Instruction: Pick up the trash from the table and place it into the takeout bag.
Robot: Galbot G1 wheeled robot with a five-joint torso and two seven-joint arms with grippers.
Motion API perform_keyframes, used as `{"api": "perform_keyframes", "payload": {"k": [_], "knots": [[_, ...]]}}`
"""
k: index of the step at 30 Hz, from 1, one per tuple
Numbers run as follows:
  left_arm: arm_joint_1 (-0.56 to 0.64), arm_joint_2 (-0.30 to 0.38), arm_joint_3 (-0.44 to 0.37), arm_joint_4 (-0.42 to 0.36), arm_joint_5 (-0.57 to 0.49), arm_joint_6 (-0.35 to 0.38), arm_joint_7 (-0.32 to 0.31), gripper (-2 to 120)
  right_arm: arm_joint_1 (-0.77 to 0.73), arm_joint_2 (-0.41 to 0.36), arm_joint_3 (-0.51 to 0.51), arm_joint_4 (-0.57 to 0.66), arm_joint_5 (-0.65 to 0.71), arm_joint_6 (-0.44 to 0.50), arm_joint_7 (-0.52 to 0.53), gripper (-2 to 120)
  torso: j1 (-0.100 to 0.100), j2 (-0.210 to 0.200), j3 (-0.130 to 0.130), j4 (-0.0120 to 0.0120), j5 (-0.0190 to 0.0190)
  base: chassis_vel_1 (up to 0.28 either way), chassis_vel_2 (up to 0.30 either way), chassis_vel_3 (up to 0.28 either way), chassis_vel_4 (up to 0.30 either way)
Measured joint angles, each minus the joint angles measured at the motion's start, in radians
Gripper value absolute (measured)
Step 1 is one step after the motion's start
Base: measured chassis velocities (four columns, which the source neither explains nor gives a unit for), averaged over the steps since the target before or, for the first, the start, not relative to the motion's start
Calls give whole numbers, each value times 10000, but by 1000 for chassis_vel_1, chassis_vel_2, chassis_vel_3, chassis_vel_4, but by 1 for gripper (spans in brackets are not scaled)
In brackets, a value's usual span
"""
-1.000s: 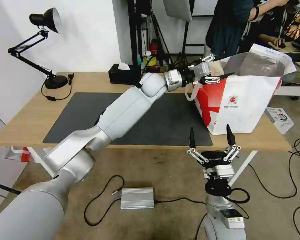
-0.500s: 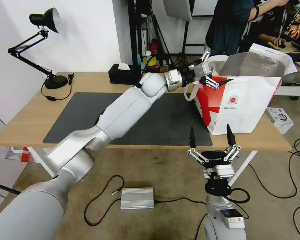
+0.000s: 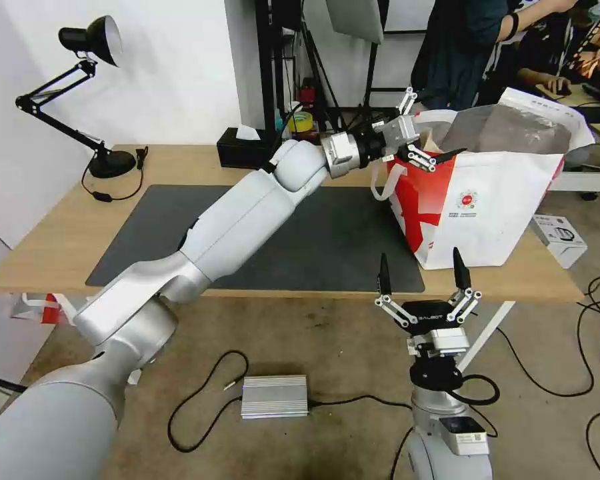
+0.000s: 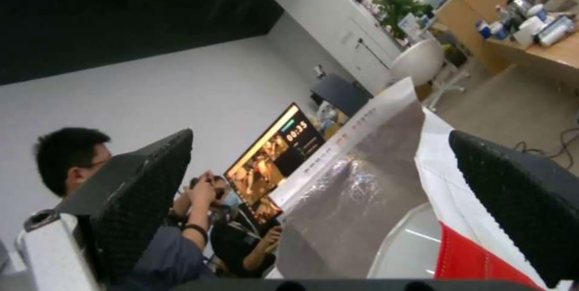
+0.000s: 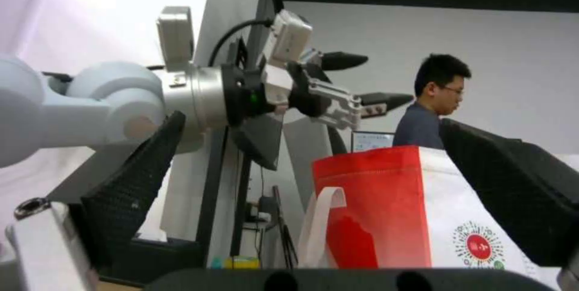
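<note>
So the left gripper (image 3: 428, 128) is up at the left rim of the bag (image 3: 487, 207), jaws spread wide with nothing in them. The bag sits on the right end of the table (image 3: 53, 233), mouth open, foil lining showing; whatever's inside is hidden from here. The right gripper (image 3: 423, 277) is parked low, just off the near table edge, jaws apart too. The lamp (image 3: 87, 93) is far left, the tissue box (image 3: 243, 148) at the far edge, and a small white box (image 3: 559, 239) lies right of the bag.
</note>
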Motion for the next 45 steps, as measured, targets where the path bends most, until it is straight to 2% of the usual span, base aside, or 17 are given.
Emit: {"api": "perform_keyframes", "payload": {"k": [10,18,26,45], "knots": [[482,683,-454,-711,-174,143,-309,100,128,0,-25,-116,-31,-59,-26,100,0,0,0,0,0,0,0,0,0],[1048,1095,-1101,-1213,-467,214,-813,100,212,0,-48,-197,-75,-122,-43,100,0,0,0,1,-1,0,0,0,0],[1826,1563,-2255,-1854,-861,457,-1316,100,240,0,-66,-270,-102,-137,-57,100,0,0,0,1,0,0,0,0,0],[3985,2568,-4186,-3182,-1046,672,-1640,100,294,0,-235,-290,-281,-196,-141,100,-1,0,0,1,0,0,0,0,0]]}}
